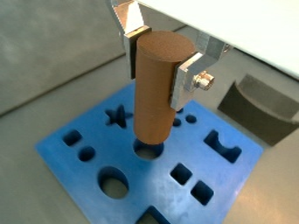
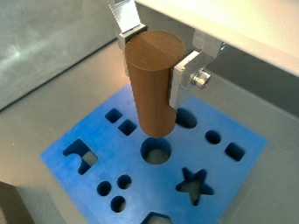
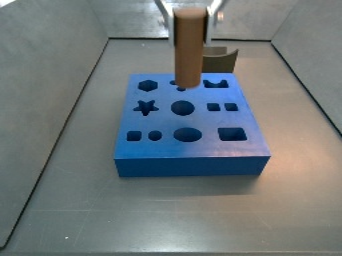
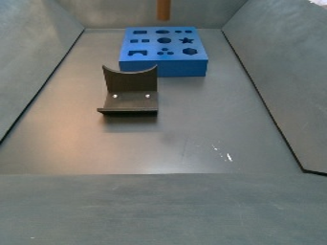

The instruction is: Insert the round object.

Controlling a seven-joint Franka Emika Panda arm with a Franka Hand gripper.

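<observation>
My gripper (image 1: 160, 61) is shut on the round object (image 1: 156, 87), a tall brown cylinder peg held upright by its upper end between the silver fingers (image 1: 184, 85). The peg also shows in a wrist view (image 2: 152, 87) and in both side views (image 3: 190, 48) (image 4: 163, 9). Its lower end hangs just over a round hole (image 2: 156, 152) in the top of the blue block (image 1: 70, 166) (image 2: 82, 179) (image 3: 187, 160) (image 4: 166, 62). The hole's mouth shows beside the peg's end (image 1: 145, 152). Whether the peg touches the block I cannot tell.
The block has several other holes, among them a star (image 3: 146, 107), a large oval (image 3: 187, 134) and a square (image 3: 233, 132). A dark grey arch-shaped piece lies on the floor beside the block (image 4: 128, 91) (image 1: 263, 107) (image 3: 218, 60). Grey walls enclose the floor.
</observation>
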